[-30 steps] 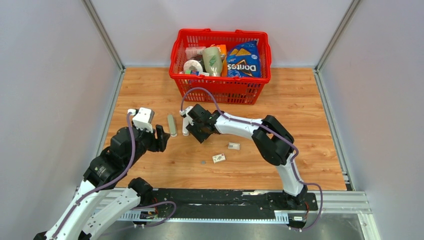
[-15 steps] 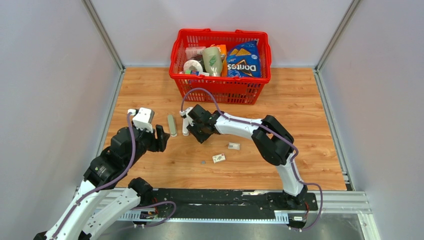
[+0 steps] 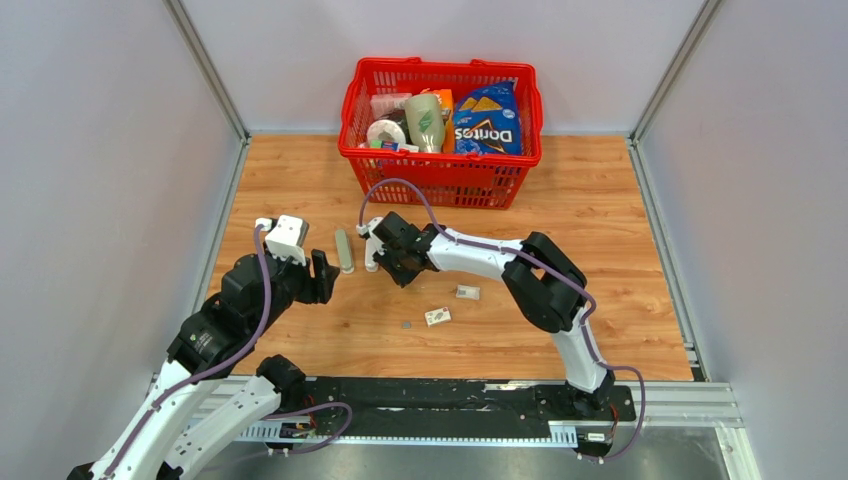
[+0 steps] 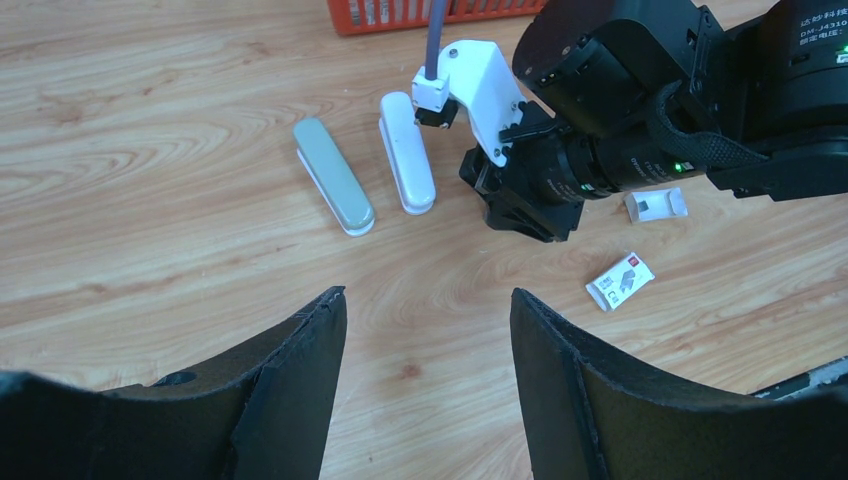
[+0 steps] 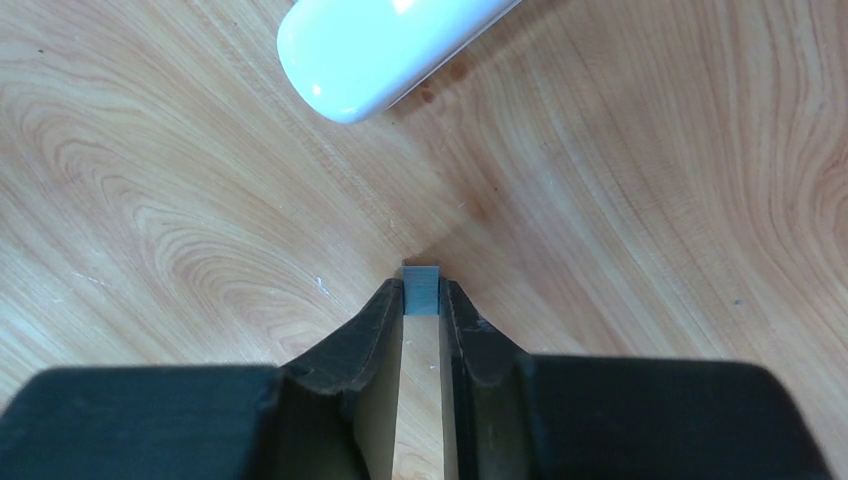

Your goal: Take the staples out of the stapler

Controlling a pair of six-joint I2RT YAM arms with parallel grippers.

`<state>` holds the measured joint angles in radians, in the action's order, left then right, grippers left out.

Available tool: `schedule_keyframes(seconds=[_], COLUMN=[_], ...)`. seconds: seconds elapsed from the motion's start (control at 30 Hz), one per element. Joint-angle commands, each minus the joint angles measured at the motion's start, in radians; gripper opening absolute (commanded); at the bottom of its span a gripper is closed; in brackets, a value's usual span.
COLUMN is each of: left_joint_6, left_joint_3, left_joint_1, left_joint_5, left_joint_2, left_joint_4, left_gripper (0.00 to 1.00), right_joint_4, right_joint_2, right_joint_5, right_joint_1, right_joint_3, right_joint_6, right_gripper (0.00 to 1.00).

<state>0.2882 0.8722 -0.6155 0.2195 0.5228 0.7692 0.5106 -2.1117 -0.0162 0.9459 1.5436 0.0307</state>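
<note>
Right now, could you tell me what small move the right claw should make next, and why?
Probably open to set the staples on the table: the right claw is shut on that small grey strip, already clear of the white stapler.

A red basket [image 3: 441, 178] is sitting against the far edge of the wooden tabletop [image 3: 610, 250], about midway along it. It is holding a blue Doritos bag [image 3: 486, 122] at its right end, a pale green cup [image 3: 425, 120] standing beside the bag, and a white tape roll [image 3: 385, 132] left of the cup. I am registering two small white boxes lying apart near the tabletop's middle. The nearer box [image 3: 437, 316] is showing a red mark, and the farther box [image 3: 467, 292] is lying beyond it. A small dark disc [image 3: 406, 324] is lying just left of the nearer box.
</note>
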Motion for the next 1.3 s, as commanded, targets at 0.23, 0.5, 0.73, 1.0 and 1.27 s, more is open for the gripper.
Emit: schedule_keyframes(seconds=[0.23, 0.5, 0.73, 1.0, 1.27], left_joint_6=[-0.021, -0.02, -0.018, -0.021, -0.021], left_joint_3=[-0.001, -0.002, -0.006, -0.004, -0.004], left_joint_1=[-0.003, -0.003, -0.003, -0.004, -0.003], left_joint_5=[0.006, 0.001, -0.008, -0.019, -0.023], left_joint_2=[-0.003, -0.009, -0.021, -0.023, -0.027], left_joint_4=[-0.007, -0.007, -0.01, -0.011, -0.011], left_gripper=[0.68, 0.69, 0.68, 0.69, 0.69], right_joint_4=[0.005, 0.061, 0.111, 0.16, 0.134], right_joint_2=[0.105, 0.255, 0.401, 0.513, 0.539], right_joint_5=[0.065, 0.143, 0.235, 0.329, 0.401], right_joint_1=[0.007, 0.007, 0.007, 0.002, -0.009], right_joint_3=[-0.026, -0.108, -0.244, -0.37, -0.459], right_joint_6=[0.043, 0.093, 0.191, 0.402, 0.518], right_gripper=[0.17, 0.18, 0.18, 0.19, 0.2])
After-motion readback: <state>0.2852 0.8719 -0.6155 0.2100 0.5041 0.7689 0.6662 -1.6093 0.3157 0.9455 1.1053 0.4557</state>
